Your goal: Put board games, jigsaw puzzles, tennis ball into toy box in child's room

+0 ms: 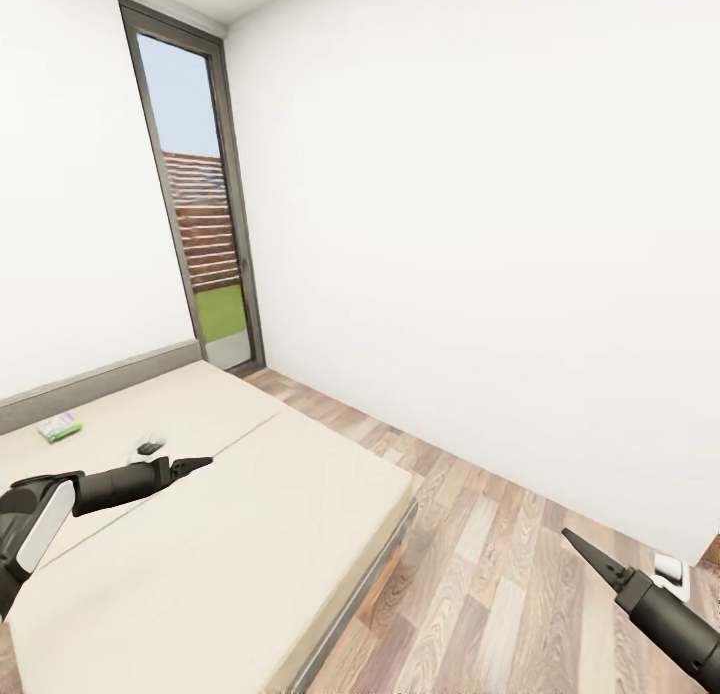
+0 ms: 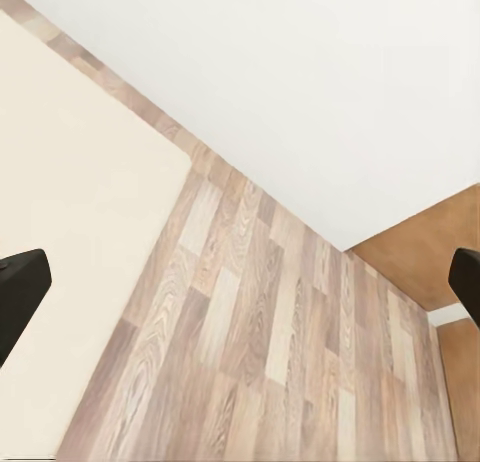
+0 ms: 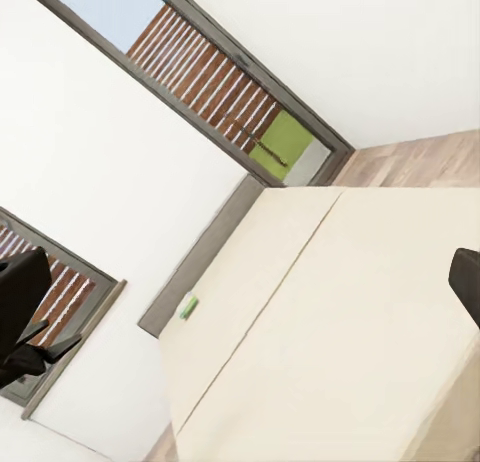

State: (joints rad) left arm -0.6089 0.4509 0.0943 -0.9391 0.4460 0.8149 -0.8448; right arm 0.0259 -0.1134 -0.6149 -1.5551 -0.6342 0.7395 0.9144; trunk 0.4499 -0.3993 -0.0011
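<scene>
Presently my left claw (image 1: pixel 198 463) hangs over the bed (image 1: pixel 250 534), its two fingers drawn to a single point in the head view, though my left wrist view shows the fingertips (image 2: pixel 20 292) far apart at either edge, so the claw stands open and holds nothing. My right claw (image 1: pixel 585 554) hangs over the wooden floor (image 1: pixel 480 574) beside the bed; here too the right wrist view sets one fingertip (image 3: pixel 22 297) at each edge with bare space between, so it is likewise open and empty.

The small dark-and-white thing beside the left claw is part of my own left arm. Further toward the headboard lies a green and white box (image 1: pixel 60 428), resting flat on the mattress; it shows as a small green patch (image 3: pixel 187 307) in the right wrist view. I take this to be one of the two board games on the bed, though it is too small to read.

Judged as a flat cardboard box, it should be light and stiff, with a smooth lid that may slip or lift off. The mattress is likely soft, so pressing down would sink the box. I would take hold across the short sides, fingers clamping lid and base together.

Past the bed stand a tall glass door (image 1: pixel 205 214) and white walls. The white object (image 1: pixel 668 571) near the right claw is part of my own right arm.
</scene>
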